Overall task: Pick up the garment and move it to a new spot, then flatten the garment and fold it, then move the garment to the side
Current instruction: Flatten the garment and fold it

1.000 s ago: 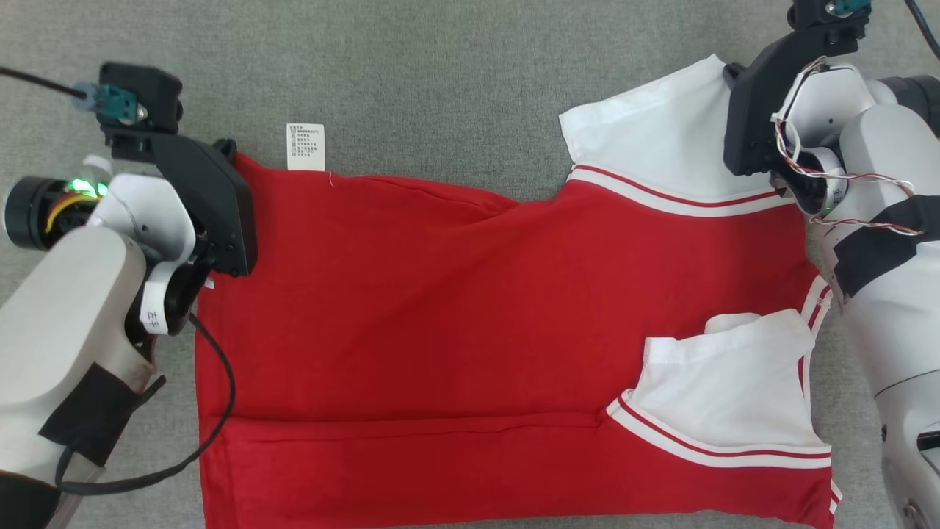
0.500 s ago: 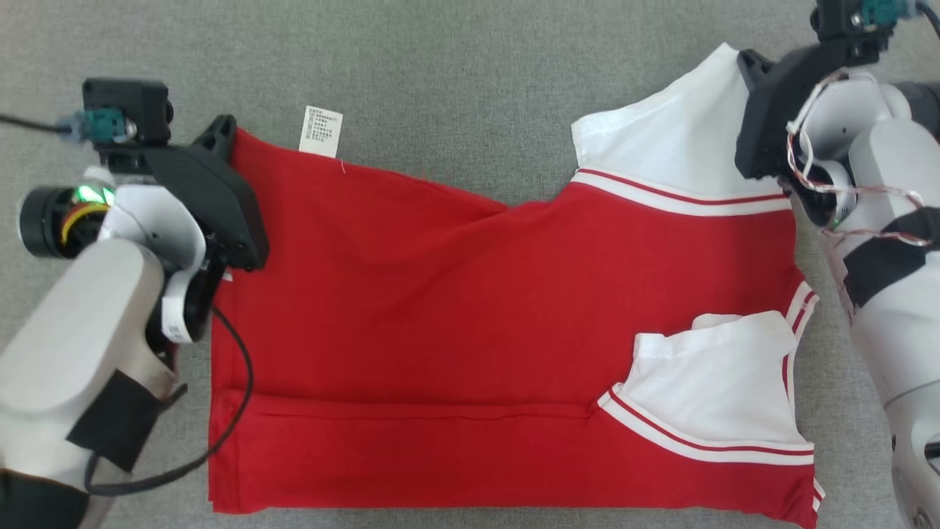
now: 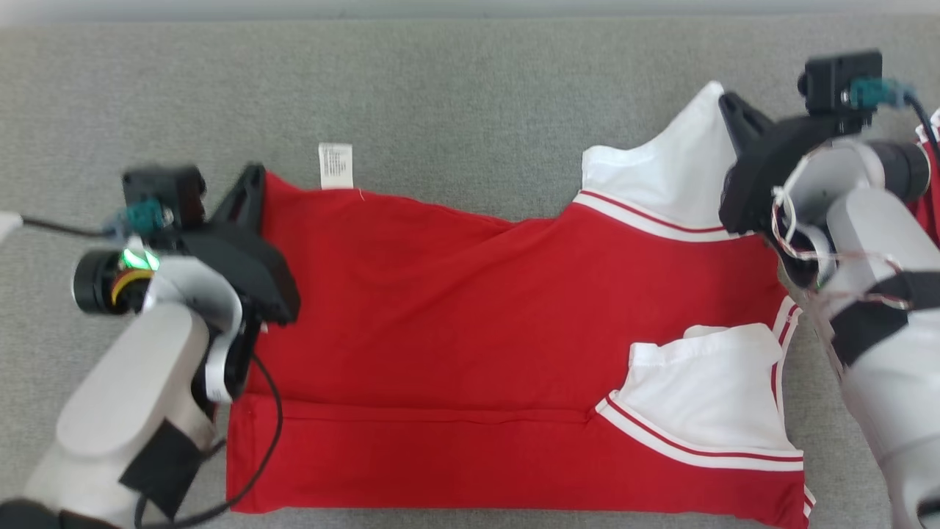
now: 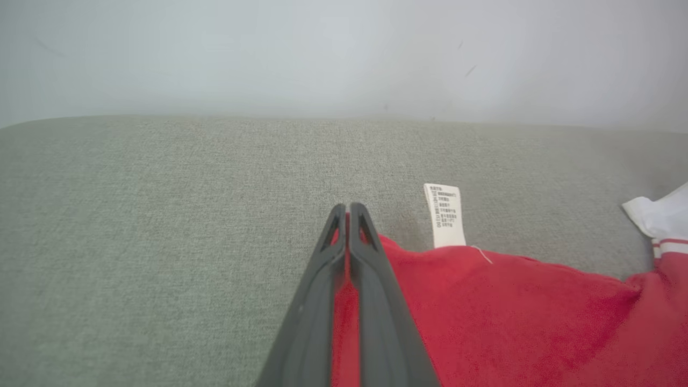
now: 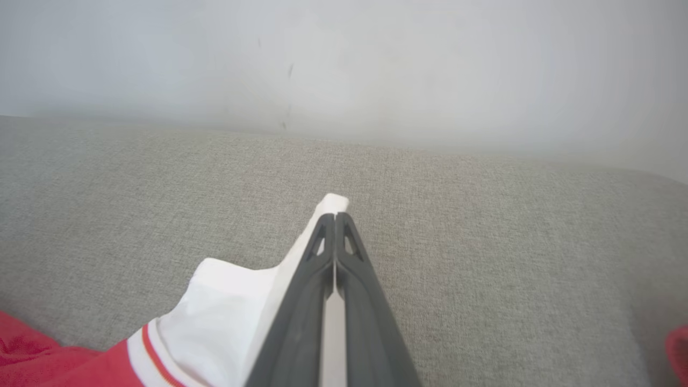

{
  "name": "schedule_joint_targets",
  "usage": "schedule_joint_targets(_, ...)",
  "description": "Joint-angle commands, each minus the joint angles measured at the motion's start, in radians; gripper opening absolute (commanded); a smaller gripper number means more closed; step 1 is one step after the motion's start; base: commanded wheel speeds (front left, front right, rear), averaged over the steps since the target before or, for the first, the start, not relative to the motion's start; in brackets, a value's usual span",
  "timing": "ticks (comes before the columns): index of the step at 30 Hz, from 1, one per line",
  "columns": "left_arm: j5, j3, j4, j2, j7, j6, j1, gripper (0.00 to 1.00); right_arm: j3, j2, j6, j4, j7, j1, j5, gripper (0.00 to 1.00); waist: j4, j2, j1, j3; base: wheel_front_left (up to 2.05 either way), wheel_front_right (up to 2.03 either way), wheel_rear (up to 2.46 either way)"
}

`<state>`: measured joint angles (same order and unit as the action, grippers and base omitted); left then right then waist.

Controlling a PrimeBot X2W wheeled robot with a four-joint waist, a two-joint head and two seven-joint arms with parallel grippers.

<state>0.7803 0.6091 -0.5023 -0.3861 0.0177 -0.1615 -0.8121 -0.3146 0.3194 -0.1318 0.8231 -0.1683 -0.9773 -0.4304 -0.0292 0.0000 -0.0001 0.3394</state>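
Note:
A red garment (image 3: 470,308) with white sleeves lies spread on the grey fabric surface (image 3: 470,95), its lower part folded over along a crease. My left gripper (image 3: 253,176) is shut on the garment's far left red corner, beside a white care label (image 3: 335,165). In the left wrist view, red cloth (image 4: 510,312) is pinched between the shut fingers of that gripper (image 4: 347,207). My right gripper (image 3: 727,99) is shut on the tip of the far white sleeve (image 3: 661,176). The right wrist view shows white cloth (image 5: 215,312) clamped in the right gripper (image 5: 335,216).
The grey surface ends at a pale wall (image 3: 470,7) along the far side. Another piece of red cloth (image 3: 929,169) shows at the right edge, seen too in the right wrist view as a red patch (image 5: 678,349). A second white sleeve (image 3: 705,397) lies folded at the near right.
The head camera has shifted, so the whole picture sits lower and the far wall now shows. Both grippers keep their hold on the garment's far edge, with their fingers showing more.

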Motion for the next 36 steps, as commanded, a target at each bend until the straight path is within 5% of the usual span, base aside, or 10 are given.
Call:
schedule_joint_targets(1, -0.007, -0.001, 0.002, -0.002, -0.024, 0.001, 0.027, 0.00, -0.012, 0.026, 0.003, -0.033, -0.001, 0.037, -0.019, 0.00, 0.008, 0.0000, 0.0001, -0.023, 0.00, 0.00, 0.00)
schedule_joint_targets(8, 0.015, -0.019, 0.055, -0.010, -0.161, -0.005, 0.197, 0.00, -0.009, 0.153, 0.003, -0.403, -0.035, 0.315, -0.182, 0.00, -0.003, 0.0000, 0.0001, -0.084, 0.00, 0.00, 0.00)
schedule_joint_targets(20, 0.056, -0.032, 0.124, -0.039, -0.198, -0.041, 0.379, 0.00, 0.100, 0.245, 0.003, -0.841, -0.235, 0.692, -0.204, 0.00, -0.031, 0.0000, 0.0001, -0.121, 0.00, 0.00, 0.00)
schedule_joint_targets(36, 0.102, -0.059, 0.156, -0.049, -0.204, -0.082, 0.481, 0.00, 0.173, 0.284, 0.002, -1.010, -0.585, 0.947, -0.228, 0.00, -0.027, 0.0000, 0.0001, -0.133, 0.00, 0.00, 0.00)
